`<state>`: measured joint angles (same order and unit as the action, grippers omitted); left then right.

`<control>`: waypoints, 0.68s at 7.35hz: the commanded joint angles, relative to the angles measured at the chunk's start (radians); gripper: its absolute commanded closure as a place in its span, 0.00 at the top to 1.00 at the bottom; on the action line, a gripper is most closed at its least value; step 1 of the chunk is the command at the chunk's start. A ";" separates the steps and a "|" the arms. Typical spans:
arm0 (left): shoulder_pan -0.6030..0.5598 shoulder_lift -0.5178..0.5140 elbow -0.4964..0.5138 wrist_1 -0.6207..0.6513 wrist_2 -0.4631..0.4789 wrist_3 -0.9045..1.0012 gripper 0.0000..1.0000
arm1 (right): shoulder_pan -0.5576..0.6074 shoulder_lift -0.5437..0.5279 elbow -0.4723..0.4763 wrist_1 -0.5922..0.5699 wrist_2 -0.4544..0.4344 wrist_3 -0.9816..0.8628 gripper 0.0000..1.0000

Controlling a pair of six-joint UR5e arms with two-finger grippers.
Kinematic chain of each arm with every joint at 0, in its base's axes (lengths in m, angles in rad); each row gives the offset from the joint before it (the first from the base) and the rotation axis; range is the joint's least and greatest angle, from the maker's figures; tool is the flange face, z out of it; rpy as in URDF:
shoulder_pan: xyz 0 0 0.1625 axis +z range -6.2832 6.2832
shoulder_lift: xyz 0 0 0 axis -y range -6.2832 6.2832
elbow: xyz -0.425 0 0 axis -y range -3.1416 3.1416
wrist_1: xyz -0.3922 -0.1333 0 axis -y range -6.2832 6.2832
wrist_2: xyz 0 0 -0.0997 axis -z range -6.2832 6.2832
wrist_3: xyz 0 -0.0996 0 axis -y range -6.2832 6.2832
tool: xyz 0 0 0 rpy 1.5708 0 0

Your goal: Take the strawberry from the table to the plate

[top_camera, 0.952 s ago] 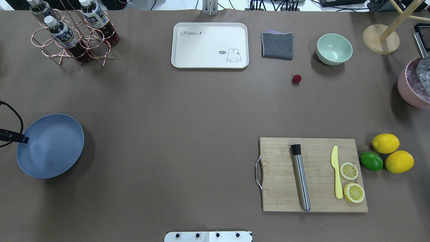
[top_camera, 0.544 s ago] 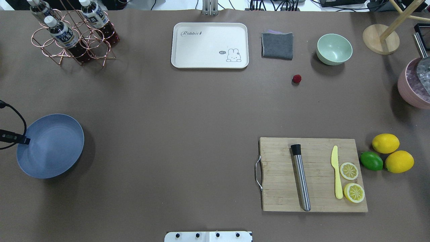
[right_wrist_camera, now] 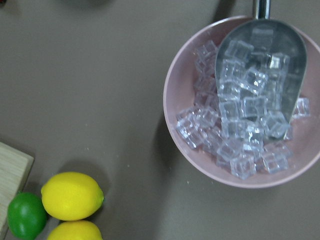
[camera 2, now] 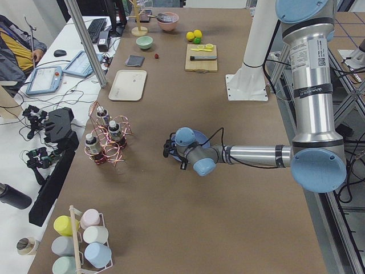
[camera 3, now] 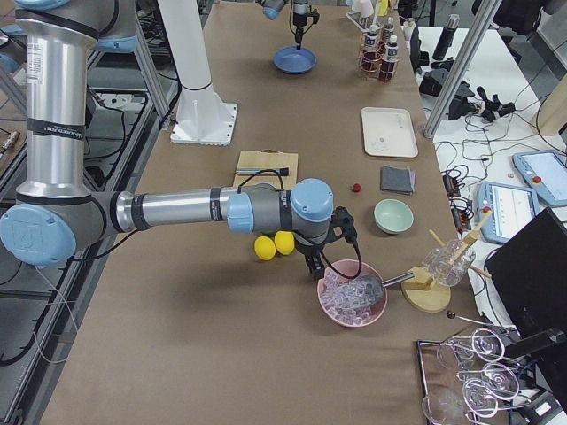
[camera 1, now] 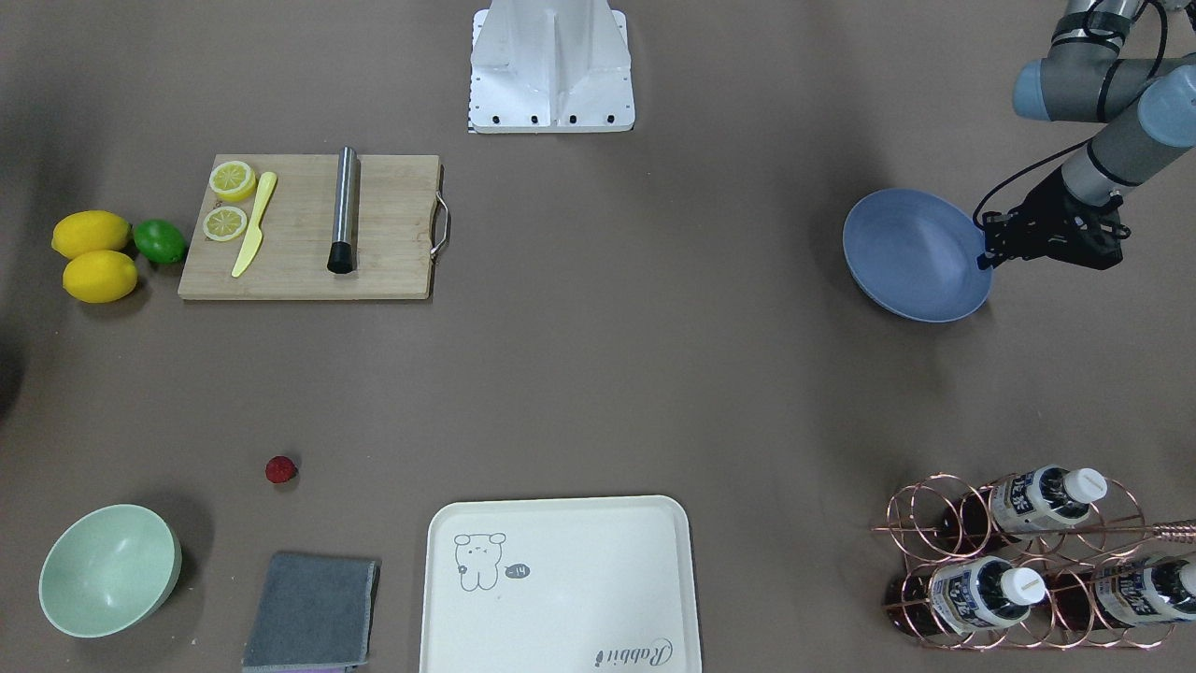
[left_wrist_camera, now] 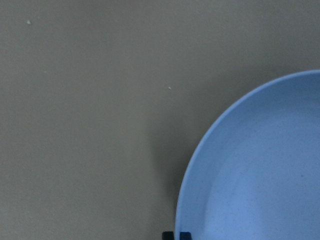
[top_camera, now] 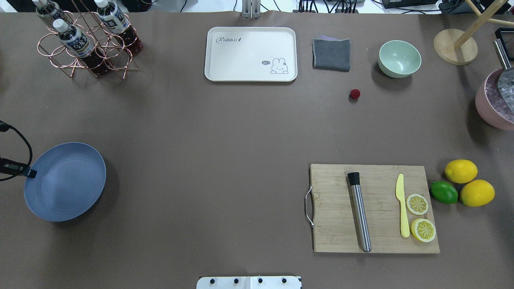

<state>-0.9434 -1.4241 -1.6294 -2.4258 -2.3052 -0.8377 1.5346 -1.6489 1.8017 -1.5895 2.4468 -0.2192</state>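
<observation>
The strawberry (top_camera: 354, 94) is a small red berry lying alone on the table (top_camera: 225, 132), between the grey cloth and the mint bowl; it also shows in the front view (camera 1: 280, 469). The blue plate (top_camera: 65, 181) sits far off at the table's left side. My left gripper (top_camera: 29, 173) is shut on the plate's outer rim, with its fingertips at the rim in the left wrist view (left_wrist_camera: 176, 234). My right gripper (camera 3: 323, 266) hangs over the pink ice bowl, open.
A cutting board (top_camera: 373, 208) carries a muddler, a yellow knife and lemon slices, with lemons (top_camera: 461, 171) and a lime beside it. Along the far edge stand a mint bowl (top_camera: 399, 58), grey cloth (top_camera: 331, 54), cream tray (top_camera: 251, 54) and bottle rack (top_camera: 86, 40). The ice bowl (top_camera: 496, 100) is at the right edge.
The plate has slid a little toward the robot and toward the table's middle, with my left gripper on its rim. The strawberry has not moved.
</observation>
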 commanded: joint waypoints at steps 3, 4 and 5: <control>0.124 -0.283 -0.138 0.098 0.015 -0.589 0.00 | -0.236 0.259 -0.015 0.002 -0.017 0.413 1.00; 0.226 -0.405 -0.141 0.190 0.152 -0.680 0.00 | -0.310 0.312 -0.027 0.002 -0.046 0.487 1.00; 0.321 -0.521 -0.138 0.311 0.250 -0.736 0.00 | -0.380 0.369 -0.042 0.002 -0.102 0.564 1.00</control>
<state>-0.7358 -1.7964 -1.7651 -2.2482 -2.1786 -1.4767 1.2455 -1.3524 1.7765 -1.5879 2.3989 0.2427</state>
